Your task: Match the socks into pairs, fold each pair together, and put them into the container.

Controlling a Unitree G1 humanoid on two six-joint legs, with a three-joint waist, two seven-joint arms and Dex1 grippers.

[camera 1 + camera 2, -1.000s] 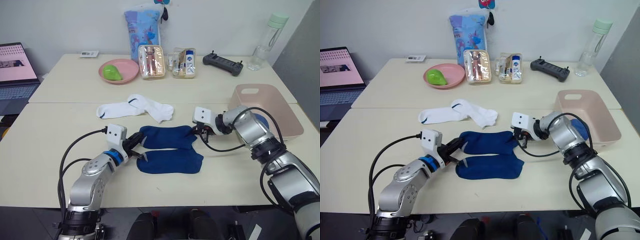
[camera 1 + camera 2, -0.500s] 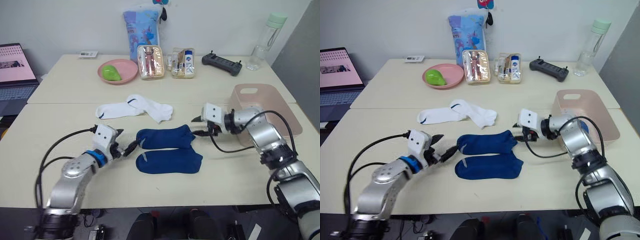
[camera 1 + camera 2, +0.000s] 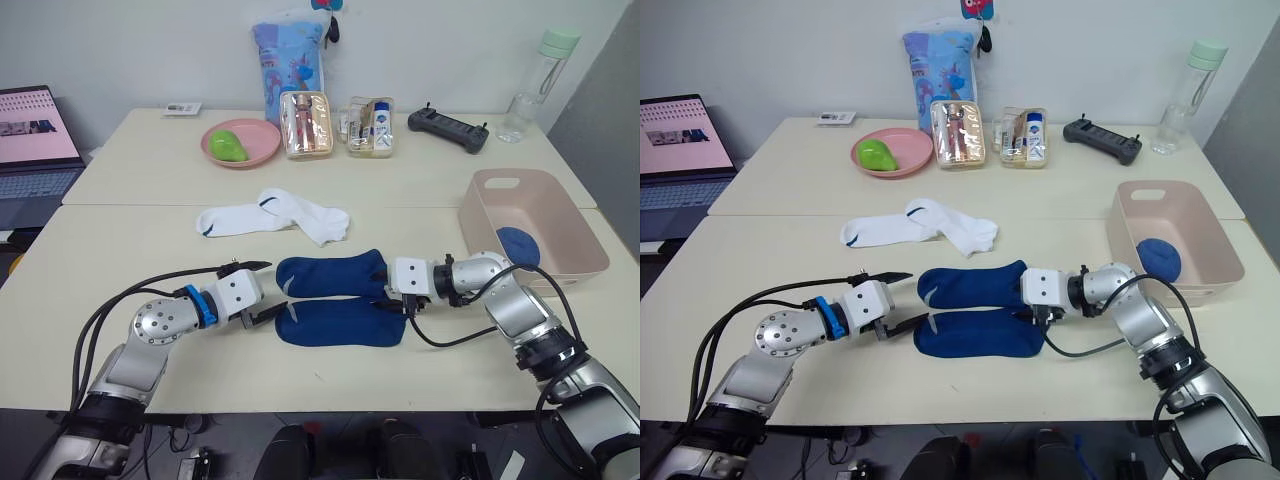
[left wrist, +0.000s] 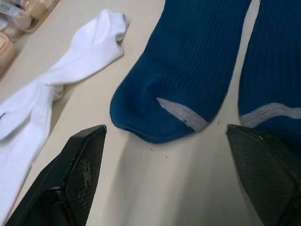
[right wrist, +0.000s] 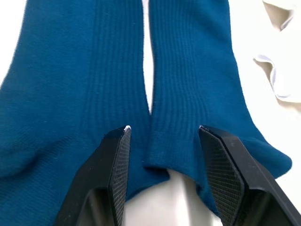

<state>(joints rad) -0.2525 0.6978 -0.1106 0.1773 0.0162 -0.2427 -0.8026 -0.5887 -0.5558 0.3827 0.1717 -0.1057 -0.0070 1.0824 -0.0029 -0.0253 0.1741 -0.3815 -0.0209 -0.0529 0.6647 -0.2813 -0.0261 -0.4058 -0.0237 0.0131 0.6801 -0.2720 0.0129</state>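
We are seeing bare table lying open ahead of the left gripper, whose fingers are standing wide apart, up to the two dark blue socks just beyond its tips. The white socks are lying further out, past the blue pair. The right gripper is sitting partly parted at the blue socks' other end, its fingertips over the narrow gap between them. Beside that arm, the container wall is blocking outward passage.
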